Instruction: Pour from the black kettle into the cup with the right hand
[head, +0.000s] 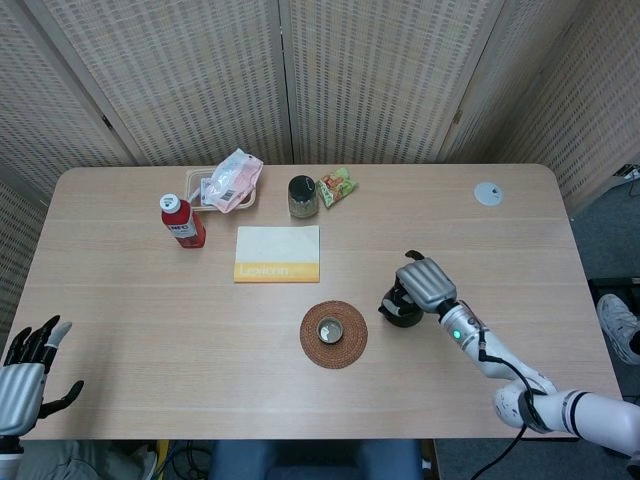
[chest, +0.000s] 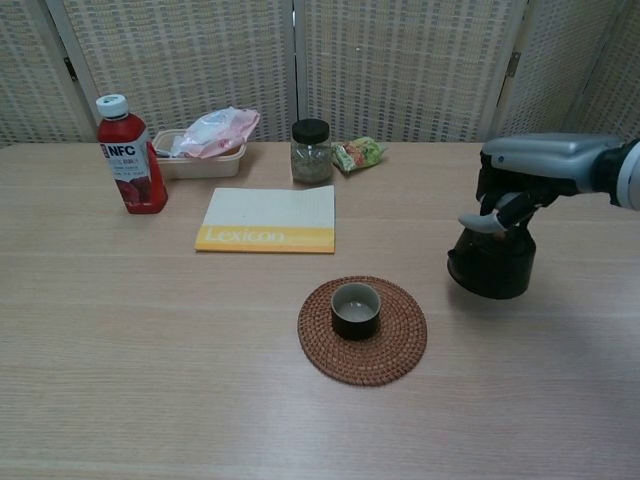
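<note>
Wicker screens back your table, where a bottle, tub, jar, snack packet and book sit well behind the cup (on its woven mat). Your right hand grips the kettle from above, right of the cup. Your left hand hangs spread, holding nothing.

Right hand palm down, fingers curled around black kettle beneath it; left hand fingers spread, holding nothing.
</note>
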